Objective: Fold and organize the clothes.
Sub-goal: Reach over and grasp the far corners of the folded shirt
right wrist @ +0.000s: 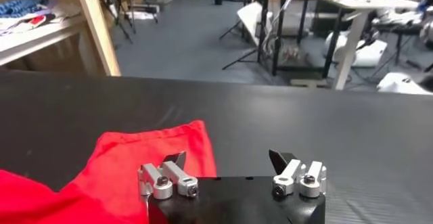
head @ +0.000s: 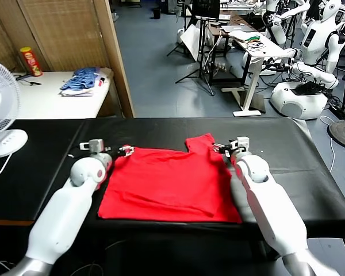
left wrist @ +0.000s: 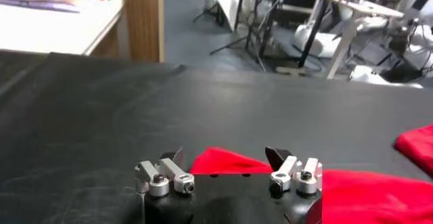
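Both arms reach forward, left tool (head: 125,151) and right tool (head: 219,148) open.

text: none legible | labels: none legible | can (head: 30,61) print: unreadable

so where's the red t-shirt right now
In the head view the red T-shirt lies spread on the black table, near its middle, between the open left gripper and open right gripper, one at each far corner.
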`<action>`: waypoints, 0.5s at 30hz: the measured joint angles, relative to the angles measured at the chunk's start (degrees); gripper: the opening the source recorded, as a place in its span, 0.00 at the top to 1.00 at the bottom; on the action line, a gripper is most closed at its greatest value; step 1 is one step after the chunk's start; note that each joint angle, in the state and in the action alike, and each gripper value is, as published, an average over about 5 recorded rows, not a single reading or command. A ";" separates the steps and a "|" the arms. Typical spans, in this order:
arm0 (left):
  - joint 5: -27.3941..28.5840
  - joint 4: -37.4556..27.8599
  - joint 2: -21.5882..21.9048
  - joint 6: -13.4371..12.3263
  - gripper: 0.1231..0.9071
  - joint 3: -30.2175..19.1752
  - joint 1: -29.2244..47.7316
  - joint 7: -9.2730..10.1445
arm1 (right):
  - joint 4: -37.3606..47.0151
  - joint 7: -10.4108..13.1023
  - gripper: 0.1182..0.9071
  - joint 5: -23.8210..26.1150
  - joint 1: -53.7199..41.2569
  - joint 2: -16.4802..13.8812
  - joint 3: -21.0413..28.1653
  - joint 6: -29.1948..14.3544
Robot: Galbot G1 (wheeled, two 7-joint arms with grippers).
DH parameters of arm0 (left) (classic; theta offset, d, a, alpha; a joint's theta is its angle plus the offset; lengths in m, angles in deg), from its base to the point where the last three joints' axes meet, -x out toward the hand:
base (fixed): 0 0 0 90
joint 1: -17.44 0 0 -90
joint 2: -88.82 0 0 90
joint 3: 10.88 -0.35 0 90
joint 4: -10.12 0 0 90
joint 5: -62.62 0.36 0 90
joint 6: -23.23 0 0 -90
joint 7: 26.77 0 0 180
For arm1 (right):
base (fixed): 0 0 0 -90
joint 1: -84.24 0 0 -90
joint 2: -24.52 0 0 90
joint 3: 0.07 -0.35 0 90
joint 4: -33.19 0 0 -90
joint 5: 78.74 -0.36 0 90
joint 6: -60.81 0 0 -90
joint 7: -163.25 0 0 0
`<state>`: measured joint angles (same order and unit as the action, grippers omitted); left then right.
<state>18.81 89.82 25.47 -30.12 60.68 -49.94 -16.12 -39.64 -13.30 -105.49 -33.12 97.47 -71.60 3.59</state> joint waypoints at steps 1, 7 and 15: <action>0.05 -0.57 -0.11 -0.01 0.14 -0.13 0.32 0.00 | 0.56 -0.10 0.14 0.01 -0.26 0.28 0.01 0.10; 0.31 -2.44 -0.25 0.04 0.30 -0.56 0.86 -0.39 | 3.15 -0.18 0.31 0.02 -0.73 1.72 -0.07 0.59; 1.15 -2.60 0.01 -0.80 0.85 -0.61 0.12 -2.39 | 3.72 -0.38 0.83 0.04 -0.46 2.65 -0.92 0.90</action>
<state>19.96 87.22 25.48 -30.92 60.07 -49.83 -18.51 -35.91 -13.68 -105.46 -33.58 100.12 -72.52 4.50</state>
